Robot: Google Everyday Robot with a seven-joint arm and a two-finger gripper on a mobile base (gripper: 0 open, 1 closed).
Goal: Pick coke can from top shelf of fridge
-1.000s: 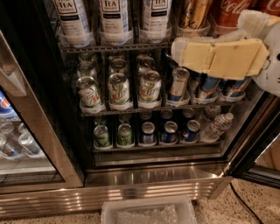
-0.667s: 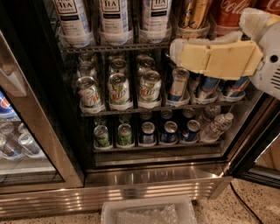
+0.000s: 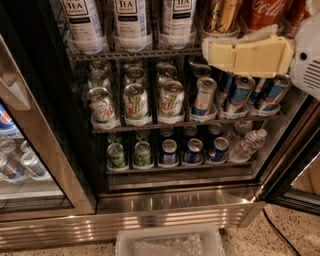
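Note:
The fridge (image 3: 175, 212) stands open with its dark interior facing me. On the top shelf (image 3: 130, 53), at the upper right, a red coke can (image 3: 263, 12) stands in a clear holder, beside a gold-and-black can (image 3: 222, 15); another red can shows partly at the far right edge. My gripper (image 3: 214, 54), with pale yellow fingers, reaches in from the right. It sits just below and in front of the coke can, at the level of the shelf edge, with its tips pointing left under the gold-and-black can. It covers the lower fronts of both cans' holders.
White tea bottles (image 3: 129, 20) fill the left of the top shelf. Green and blue-silver cans (image 3: 171, 99) line the lower racks, with a water bottle (image 3: 246, 145) at the lower right. A steel-framed glass-door unit (image 3: 20, 165) stands left, and a clear bin (image 3: 170, 242) lies on the floor.
My gripper has risen a little and shifted slightly left, closer to the top shelf edge under the coke can. The cans and bottles have not moved.

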